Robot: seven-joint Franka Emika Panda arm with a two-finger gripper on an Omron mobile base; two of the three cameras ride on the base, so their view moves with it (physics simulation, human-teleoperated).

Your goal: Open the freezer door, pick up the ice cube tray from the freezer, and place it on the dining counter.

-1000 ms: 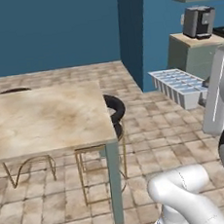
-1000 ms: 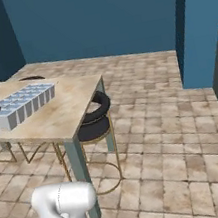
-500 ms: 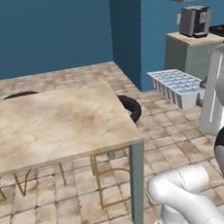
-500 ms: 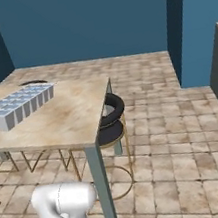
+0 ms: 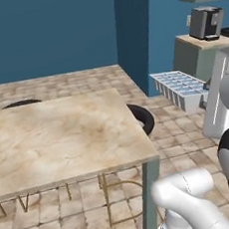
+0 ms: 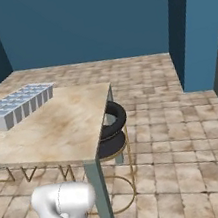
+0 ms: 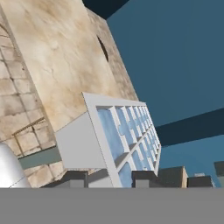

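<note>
Two dark fingertips of the gripper (image 7: 107, 178) pinch the near end wall of the ice cube tray (image 7: 122, 135), carried in the air. From the left base camera the ice cube tray (image 5: 180, 89) hangs off the desk's right side, over the tiled floor (image 5: 178, 130). The beige marble desk (image 5: 59, 137) stands to the left. One black stool (image 5: 143, 117) is tucked under its right edge. Farther right, a coffee machine (image 5: 205, 23) sits on a worktop (image 5: 199, 41).

ice cube tray (image 5: 180, 89) up in the air right of the dining counter (image 5: 59, 137), stool (image 5: 142, 117) tucked under its right edge, coffee machine (image 5: 205, 22) way behind
</note>
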